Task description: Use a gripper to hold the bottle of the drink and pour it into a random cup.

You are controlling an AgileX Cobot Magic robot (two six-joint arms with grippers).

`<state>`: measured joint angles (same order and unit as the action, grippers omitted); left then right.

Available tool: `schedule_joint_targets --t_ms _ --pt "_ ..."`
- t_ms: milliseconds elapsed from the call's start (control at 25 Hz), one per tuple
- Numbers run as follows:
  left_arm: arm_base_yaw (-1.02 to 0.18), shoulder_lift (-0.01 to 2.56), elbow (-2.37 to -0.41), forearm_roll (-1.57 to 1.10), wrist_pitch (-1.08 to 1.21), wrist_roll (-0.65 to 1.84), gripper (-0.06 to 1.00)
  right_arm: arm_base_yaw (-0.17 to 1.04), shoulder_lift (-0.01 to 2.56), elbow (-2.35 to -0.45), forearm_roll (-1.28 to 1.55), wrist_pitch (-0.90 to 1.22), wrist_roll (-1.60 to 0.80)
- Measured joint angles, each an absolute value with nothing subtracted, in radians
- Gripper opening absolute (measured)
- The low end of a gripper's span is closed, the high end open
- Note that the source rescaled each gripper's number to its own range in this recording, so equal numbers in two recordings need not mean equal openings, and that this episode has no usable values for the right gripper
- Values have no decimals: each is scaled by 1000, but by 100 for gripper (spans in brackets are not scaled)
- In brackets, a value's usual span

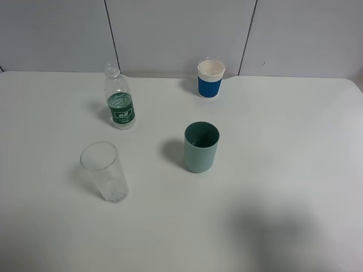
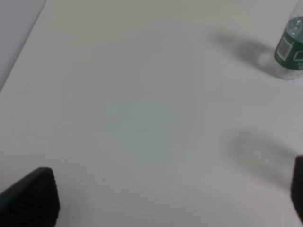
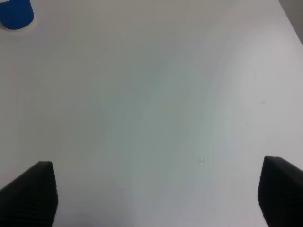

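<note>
Bottle (image 2: 291,49) well apart from left hand (image 2: 165,198)

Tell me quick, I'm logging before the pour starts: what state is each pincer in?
Left pincer: open, holding nothing.
Right pincer: open, holding nothing.

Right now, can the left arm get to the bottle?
Probably yes. The left gripper is open over bare table, and the bottle stands upright ahead with nothing between them.
</note>
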<state>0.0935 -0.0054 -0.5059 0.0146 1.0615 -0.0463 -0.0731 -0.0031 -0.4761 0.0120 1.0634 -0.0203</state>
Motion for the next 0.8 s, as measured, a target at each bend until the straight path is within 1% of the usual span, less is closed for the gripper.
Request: schedule_joint_targets --t_ms 800 --pt "93 -5 -506 15 1062 -46 100 -73 -3 -476 12 1063 -20"
